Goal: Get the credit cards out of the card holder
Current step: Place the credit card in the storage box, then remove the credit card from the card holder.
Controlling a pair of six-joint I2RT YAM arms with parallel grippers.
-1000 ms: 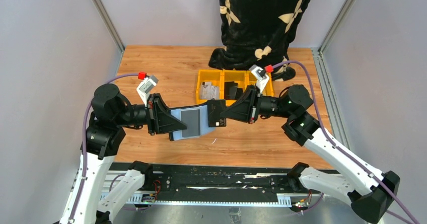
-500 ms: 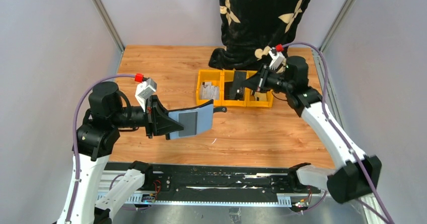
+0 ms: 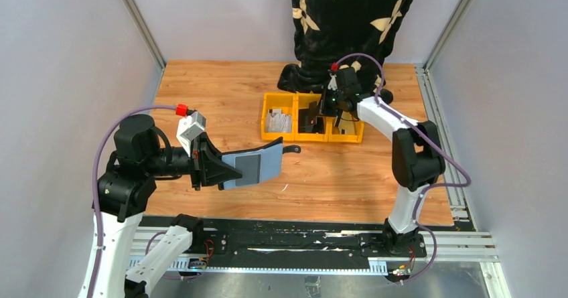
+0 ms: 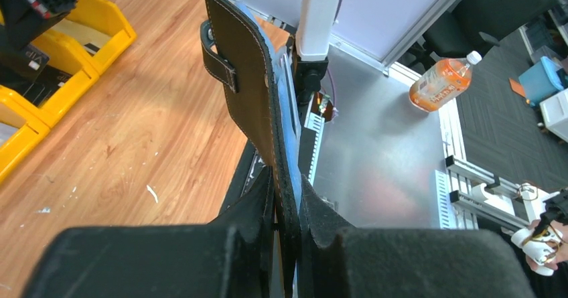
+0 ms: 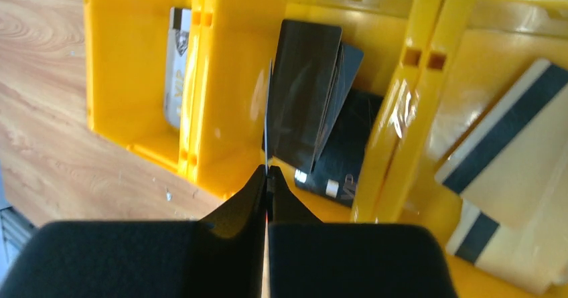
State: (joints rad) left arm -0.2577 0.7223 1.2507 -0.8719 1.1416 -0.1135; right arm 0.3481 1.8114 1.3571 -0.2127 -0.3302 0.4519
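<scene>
The black card holder [image 3: 252,165] hangs open above the table's front left, its grey-blue inner sleeve facing up. My left gripper [image 3: 216,171] is shut on its left end. In the left wrist view the card holder [image 4: 246,77] stands edge-on between the jaws of the left gripper [image 4: 287,185], with its snap tab [image 4: 218,54] sticking out. My right gripper [image 3: 325,108] hovers over the middle yellow bin [image 3: 303,136]. It is shut on a thin credit card [image 5: 268,114] seen edge-on. Dark cards [image 5: 335,144] lie in that bin below it.
Three joined yellow bins sit at the table's centre back. The left bin [image 5: 120,63] holds grey cards [image 3: 278,121], the right bin [image 5: 429,17] pale striped cards [image 5: 509,171]. A black patterned cloth [image 3: 341,23] hangs behind them. Grey walls close both sides.
My right gripper pulled a card away from the card holder and carried it back and right to the middle bin. The left gripper keeps the card holder, drawn slightly left.
</scene>
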